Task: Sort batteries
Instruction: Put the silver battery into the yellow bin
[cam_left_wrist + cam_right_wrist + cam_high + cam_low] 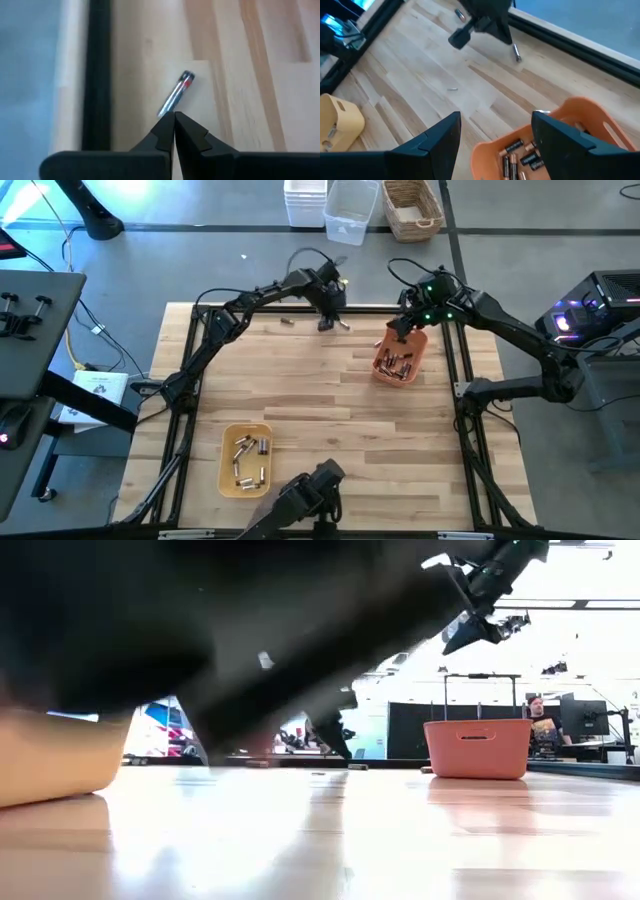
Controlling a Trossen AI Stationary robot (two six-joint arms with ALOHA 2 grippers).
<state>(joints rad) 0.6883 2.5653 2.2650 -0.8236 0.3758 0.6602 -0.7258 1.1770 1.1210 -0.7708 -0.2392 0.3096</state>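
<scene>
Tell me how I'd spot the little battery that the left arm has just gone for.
Find the table's far edge, where the left tool reaches down, shut. The battery lies on bare wood at its fingertips, not pinched. Unlike those in the orange tray and yellow tray, it's thin, silvery, with a red band.

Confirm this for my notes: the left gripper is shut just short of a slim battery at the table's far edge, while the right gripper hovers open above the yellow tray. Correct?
Not quite. The right gripper hovers open above the orange tray, as the right wrist view shows; the yellow tray sits at the near side. The left gripper is shut just short of a slim battery at the far edge.
</scene>
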